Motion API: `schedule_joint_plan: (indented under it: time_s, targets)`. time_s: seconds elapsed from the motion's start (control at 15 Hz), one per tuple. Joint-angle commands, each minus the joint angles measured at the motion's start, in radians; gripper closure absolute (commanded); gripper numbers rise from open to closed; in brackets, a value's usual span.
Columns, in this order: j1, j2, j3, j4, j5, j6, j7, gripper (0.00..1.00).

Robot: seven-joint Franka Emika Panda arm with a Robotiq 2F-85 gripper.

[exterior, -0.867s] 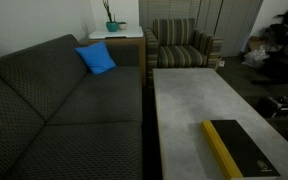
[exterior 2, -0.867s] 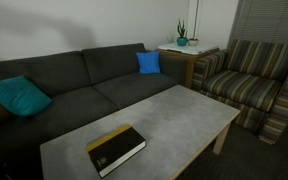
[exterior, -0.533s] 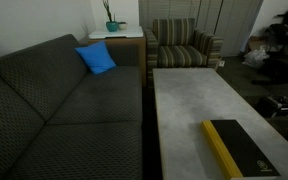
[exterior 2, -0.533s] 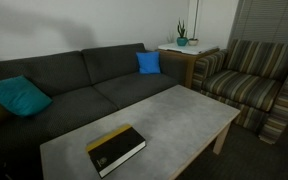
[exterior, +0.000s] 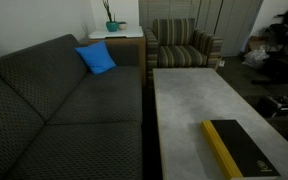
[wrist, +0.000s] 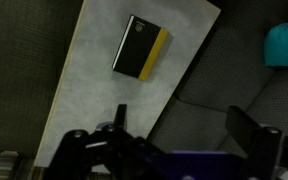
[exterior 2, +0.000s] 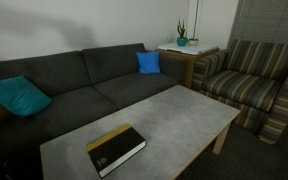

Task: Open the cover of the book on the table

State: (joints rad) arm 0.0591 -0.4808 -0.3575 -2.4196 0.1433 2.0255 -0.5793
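Note:
The book (exterior: 239,148) lies closed and flat on the pale grey table (exterior: 189,95), near one end. Its black cover (exterior 2: 114,146) faces up and the yellow spine (exterior: 219,150) runs along one long edge. It shows in both exterior views and in the wrist view (wrist: 142,47), where the table (wrist: 94,100) also appears. My gripper (wrist: 184,130) shows only in the wrist view. It is high above the scene, over the table edge and sofa, well apart from the book. Its fingers are spread wide and hold nothing.
A dark grey sofa (exterior 2: 74,85) runs along the table's long side, with a blue cushion (exterior: 97,58) and a teal cushion (exterior 2: 19,96). A striped armchair (exterior 2: 249,80) stands past the table's far end. A wooden side table with a plant (exterior: 114,30) stands in the corner.

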Motion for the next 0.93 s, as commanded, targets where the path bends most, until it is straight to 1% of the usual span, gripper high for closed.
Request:
schedule_joint_plan:
  time_s: [0.0,0.07,0.13,0.27,0.4,0.53,0.6,0.67,0.73,0.87]
  targets:
    - [-0.035,0.007,0.03,0.002,0.018,-0.006,-0.015,0.0]
    - [-0.037,0.03,0.027,0.004,0.043,-0.027,-0.035,0.0]
    - [-0.04,0.086,0.033,0.039,0.04,-0.052,-0.032,0.0]
    - [-0.044,0.211,0.03,0.071,0.058,-0.055,-0.001,0.0]
    - [-0.041,0.306,0.027,0.082,0.08,-0.076,0.001,0.0]
    - [-0.05,0.423,0.028,0.108,0.129,-0.098,-0.038,0.0]
    - [-0.073,0.291,0.063,0.036,0.092,-0.048,-0.005,0.0]
    - [-0.079,0.335,0.073,0.043,0.096,-0.043,-0.008,0.0]
    - [-0.085,0.349,0.082,0.045,0.095,-0.039,-0.007,0.0]
    - [-0.089,0.332,0.089,0.048,0.095,-0.041,-0.006,0.0]
